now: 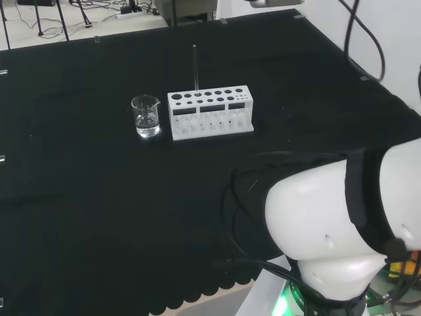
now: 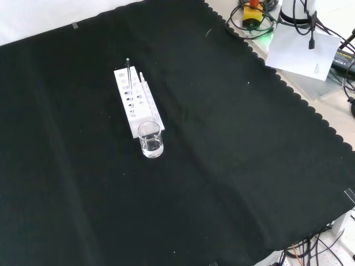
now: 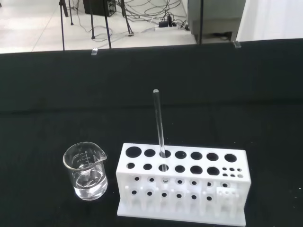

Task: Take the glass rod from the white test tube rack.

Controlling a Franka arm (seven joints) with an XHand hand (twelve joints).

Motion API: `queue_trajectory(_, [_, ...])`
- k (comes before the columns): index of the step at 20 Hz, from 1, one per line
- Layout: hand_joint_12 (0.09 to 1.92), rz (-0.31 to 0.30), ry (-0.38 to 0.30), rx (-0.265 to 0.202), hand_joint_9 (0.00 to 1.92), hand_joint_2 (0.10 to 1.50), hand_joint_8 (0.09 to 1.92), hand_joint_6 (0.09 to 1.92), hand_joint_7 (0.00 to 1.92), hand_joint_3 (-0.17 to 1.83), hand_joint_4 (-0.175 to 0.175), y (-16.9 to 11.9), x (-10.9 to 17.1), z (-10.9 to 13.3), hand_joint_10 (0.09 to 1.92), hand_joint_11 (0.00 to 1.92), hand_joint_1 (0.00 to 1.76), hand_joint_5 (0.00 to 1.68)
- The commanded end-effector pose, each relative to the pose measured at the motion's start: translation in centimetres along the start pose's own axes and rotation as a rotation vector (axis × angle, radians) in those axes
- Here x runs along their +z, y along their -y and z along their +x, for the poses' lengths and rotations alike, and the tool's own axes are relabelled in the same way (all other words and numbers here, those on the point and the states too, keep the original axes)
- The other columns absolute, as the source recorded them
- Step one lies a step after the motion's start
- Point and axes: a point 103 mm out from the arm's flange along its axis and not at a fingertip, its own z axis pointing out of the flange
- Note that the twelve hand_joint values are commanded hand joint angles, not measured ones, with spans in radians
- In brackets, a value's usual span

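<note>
Head view, going left to right: a small clear glass beaker with a little clear liquid in it stands on the black-cloth worktop, and just beside it at its three o'clock sits the white plastic test tube rack with two rows of round holes. The thin clear glass rod stands upright in a back-row hole toward the rack's left end, so it is still in the rack and the taking has not begun. Lower right, at about five o'clock of the rack and well apart from it, bulks the arm's big white link.

In the front view the beaker sits at six o'clock of the rack, touching or nearly so, with the rod rising nearer the rack's beaker end.

The wrist view looks straight across at the beaker, rack and rod from a distance — whether the fingers are spread or curled I cannot tell, and I cannot tell that they have hold of anything.

Risks, as I judge them: the rod is thin, smooth and nearly transparent, so a pinch aimed slightly off could miss or knock it sideways. Pulling at a slant could bind it in the hole and lift or tip the light rack — and the beaker is close enough for a wide approach to upset it and spill the liquid.
</note>
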Motion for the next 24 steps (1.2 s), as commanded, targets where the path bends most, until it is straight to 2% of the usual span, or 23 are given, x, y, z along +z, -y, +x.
queue_trajectory(1, [1.13,0.007,-0.007,-0.043,0.0,1.22,0.47,0.09,0.0,-0.16,-0.175,-6.2,0.5,1.2,0.64,0.0,0.65,0.08])
queue_trajectory(8, [1.18,0.025,-0.016,-0.062,0.0,1.23,0.52,0.09,0.0,-0.17,-0.175,-10.1,1.9,2.0,0.7,0.0,0.65,0.08])
queue_trajectory(15, [1.24,0.075,-0.019,-0.068,0.0,1.23,0.56,0.09,0.0,-0.17,-0.175,-13.4,5.2,1.8,0.76,0.0,0.65,0.09])
queue_trajectory(24, [1.29,0.116,-0.011,-0.077,0.0,1.23,0.62,0.09,0.0,-0.17,-0.175,-15.9,9.2,1.0,0.83,0.0,0.65,0.1])
